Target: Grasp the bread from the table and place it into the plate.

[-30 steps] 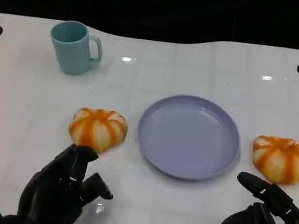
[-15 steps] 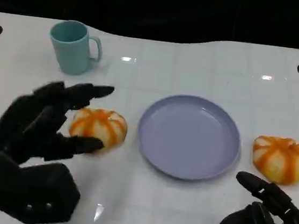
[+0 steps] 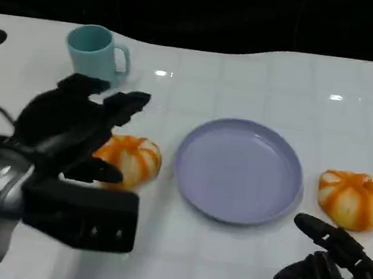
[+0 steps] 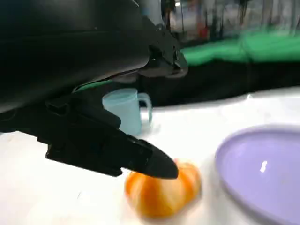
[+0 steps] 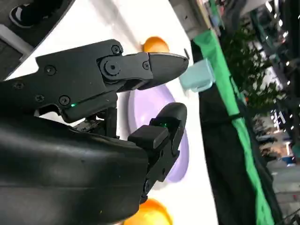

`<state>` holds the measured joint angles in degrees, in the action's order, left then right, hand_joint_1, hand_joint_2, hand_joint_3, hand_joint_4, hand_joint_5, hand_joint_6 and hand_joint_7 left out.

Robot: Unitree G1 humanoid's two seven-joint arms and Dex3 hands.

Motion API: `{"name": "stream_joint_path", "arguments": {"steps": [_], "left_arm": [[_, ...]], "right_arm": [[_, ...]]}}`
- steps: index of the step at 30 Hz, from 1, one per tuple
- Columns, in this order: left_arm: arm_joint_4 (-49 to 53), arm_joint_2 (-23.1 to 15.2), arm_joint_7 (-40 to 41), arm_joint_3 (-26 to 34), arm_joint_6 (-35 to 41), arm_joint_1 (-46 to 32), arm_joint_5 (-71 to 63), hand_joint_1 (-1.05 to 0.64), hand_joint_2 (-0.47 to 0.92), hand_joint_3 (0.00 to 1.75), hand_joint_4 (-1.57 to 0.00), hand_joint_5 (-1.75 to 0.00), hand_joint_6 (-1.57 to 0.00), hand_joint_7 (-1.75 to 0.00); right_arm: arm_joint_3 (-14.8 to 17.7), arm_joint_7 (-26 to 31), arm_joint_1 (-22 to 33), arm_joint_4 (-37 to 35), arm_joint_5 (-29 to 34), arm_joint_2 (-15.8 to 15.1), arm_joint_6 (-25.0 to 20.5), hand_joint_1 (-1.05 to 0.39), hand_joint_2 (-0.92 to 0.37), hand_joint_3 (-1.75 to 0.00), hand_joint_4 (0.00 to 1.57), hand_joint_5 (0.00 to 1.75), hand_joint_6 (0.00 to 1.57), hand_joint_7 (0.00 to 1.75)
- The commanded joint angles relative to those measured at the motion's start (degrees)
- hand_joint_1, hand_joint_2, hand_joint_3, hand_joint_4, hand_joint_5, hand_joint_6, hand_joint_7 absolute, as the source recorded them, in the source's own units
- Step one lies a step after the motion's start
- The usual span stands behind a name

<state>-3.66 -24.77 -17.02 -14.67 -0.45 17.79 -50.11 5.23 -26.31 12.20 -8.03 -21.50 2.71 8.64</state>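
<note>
Just left of the plate (image 3: 239, 171) lies one bread (image 3: 130, 160), directly under the left hand (image 3: 73, 130), whose fingers are spread over it, holding nothing; the right hand (image 3: 333, 267), open too, idles near another bread (image 3: 355, 199)

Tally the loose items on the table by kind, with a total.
Bread rolls: 2 (one under the left hand, one near the right hand)
Plates: 1
Cups: 1
Total: 4

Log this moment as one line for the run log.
left hand: open over left bread | right hand: open, idle | plate: empty
</note>
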Motion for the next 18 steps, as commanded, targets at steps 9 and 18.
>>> {"name": "stream_joint_path", "arguments": {"steps": [9, 18], "left_arm": [[21.78, 4.31, -4.28, -9.16, 6.99, 12.76, -0.65, -0.56, 0.78, 0.00, -0.05, -0.19, -0.19, 0.00], [42.46, 9.41, 0.39, -12.38, 5.46, 21.85, 2.39, -0.60, 0.80, 0.01, -0.07, -0.13, -0.20, 0.00]], "right_arm": [[0.20, -0.84, 0.55, 0.14, -0.30, -0.94, 1.64, -0.74, -0.92, -0.29, 0.63, 1.32, 0.88, 0.44], [0.37, -0.69, 0.99, 0.78, -0.34, -0.95, 1.14, -0.74, -0.92, -0.29, 0.63, 1.32, 0.89, 0.45]]}}
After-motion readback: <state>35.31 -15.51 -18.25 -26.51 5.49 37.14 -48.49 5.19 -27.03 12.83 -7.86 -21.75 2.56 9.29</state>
